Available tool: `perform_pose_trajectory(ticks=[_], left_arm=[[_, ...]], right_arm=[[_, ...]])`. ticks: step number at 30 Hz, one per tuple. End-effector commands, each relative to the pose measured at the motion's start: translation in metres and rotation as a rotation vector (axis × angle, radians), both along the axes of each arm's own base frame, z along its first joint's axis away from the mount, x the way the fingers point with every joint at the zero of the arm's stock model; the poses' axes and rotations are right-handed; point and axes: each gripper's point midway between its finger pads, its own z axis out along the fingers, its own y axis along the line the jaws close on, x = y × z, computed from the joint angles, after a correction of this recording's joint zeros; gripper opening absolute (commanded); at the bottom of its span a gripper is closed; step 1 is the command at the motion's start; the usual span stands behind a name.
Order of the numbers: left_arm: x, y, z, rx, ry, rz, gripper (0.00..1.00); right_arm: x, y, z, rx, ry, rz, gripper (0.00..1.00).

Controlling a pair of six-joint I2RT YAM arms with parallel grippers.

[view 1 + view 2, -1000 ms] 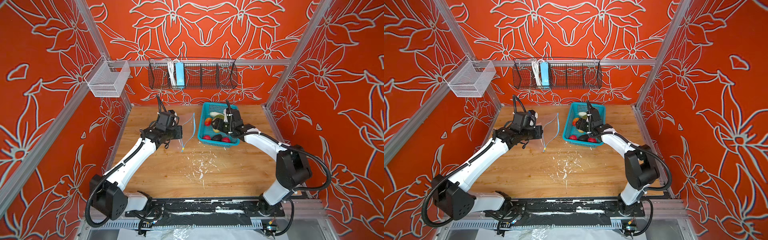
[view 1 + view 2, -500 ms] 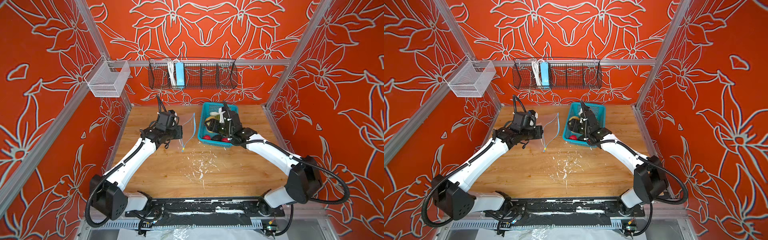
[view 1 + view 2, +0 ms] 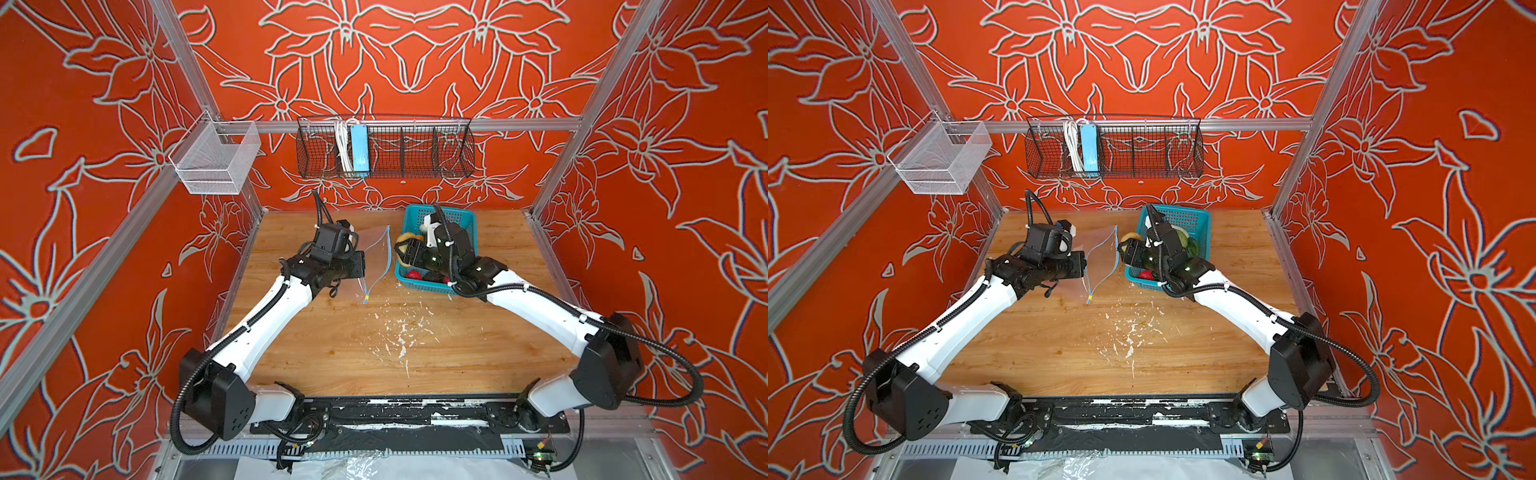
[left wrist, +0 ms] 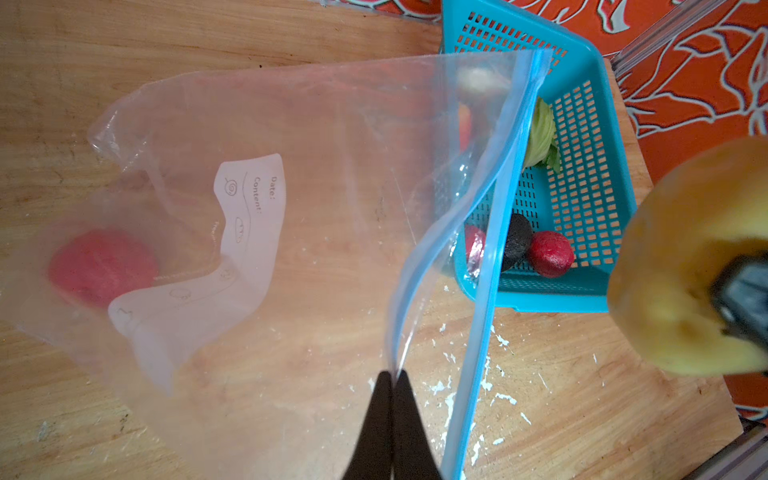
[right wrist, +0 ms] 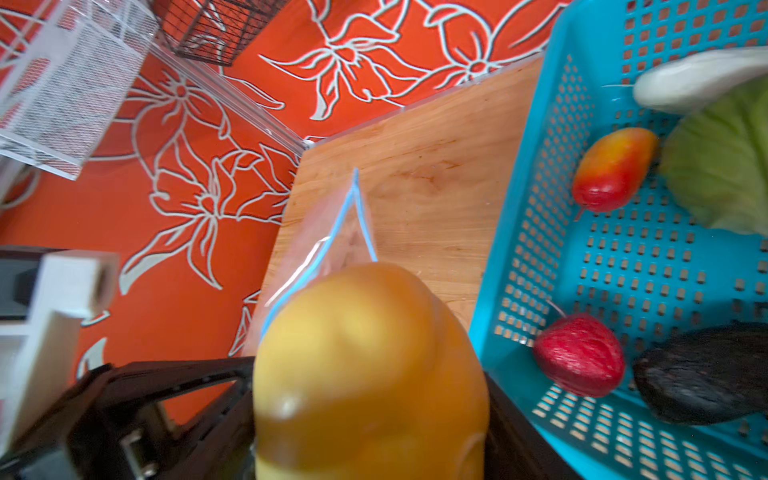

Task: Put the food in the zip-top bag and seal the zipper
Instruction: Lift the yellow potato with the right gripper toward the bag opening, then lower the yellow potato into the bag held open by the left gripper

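Left side first. My left fingers (image 4: 376, 424) are pressed together on the near lip of the zip-top bag (image 4: 332, 145), lifting that lip off the counter (image 3: 374, 353). That pulls the zipper (image 4: 496, 257) apart into a wide mouth facing the other arm, which is the whole point of the hold. One red fruit (image 4: 102, 266) sits inside, down at the closed end. The rest of the bag lies slack on the wood, and the slider tab (image 3: 365, 298) is parked at the end of the strip nearest me.

Just right of the mouth, my right fingers (image 4: 737, 286) are spread wide around what looks like the orange-yellow pepper (image 5: 365, 365). They're clamping it in the air between the bag opening and the teal basket (image 3: 469, 216). I'd say it's lined up to go straight in.

The rest of the food is in the basket: cabbage (image 5: 723, 166), white radish (image 5: 698, 79), avocado (image 5: 702, 374), two red fruits (image 5: 579, 359) and a red-yellow one (image 5: 611, 170).

On views: both top views show the bag as just a thin blue outline, and you can't see the fruit inside. The left wrist view shows the fruit, the label and exactly where I'm pinching. The right wrist view is the only one giving a clean look at what's left in the basket, since the arm hides half of it from above.
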Motion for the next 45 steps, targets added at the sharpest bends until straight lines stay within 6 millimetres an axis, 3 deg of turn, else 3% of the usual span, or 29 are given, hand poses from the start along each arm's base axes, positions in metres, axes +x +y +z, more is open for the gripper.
perform_pose_trajectory(ticks=[1,21,35,45], left_arm=[[-0.001,0.001,0.008,-0.016,-0.022,0.001,0.00],[-0.004,-0.002,0.016,-0.040,-0.036,-0.014,0.00],[-0.006,-0.004,0.020,-0.059,-0.046,-0.021,0.00],[-0.007,-0.004,0.022,-0.064,-0.049,-0.021,0.00]], right_arm=[[0.002,0.009,0.019,0.041,-0.014,-0.030,0.52],[-0.008,0.058,-0.007,0.063,0.060,0.007,0.52],[-0.005,0.079,-0.030,0.035,0.110,0.014,0.52],[-0.003,0.084,-0.035,0.051,0.117,0.006,0.52]])
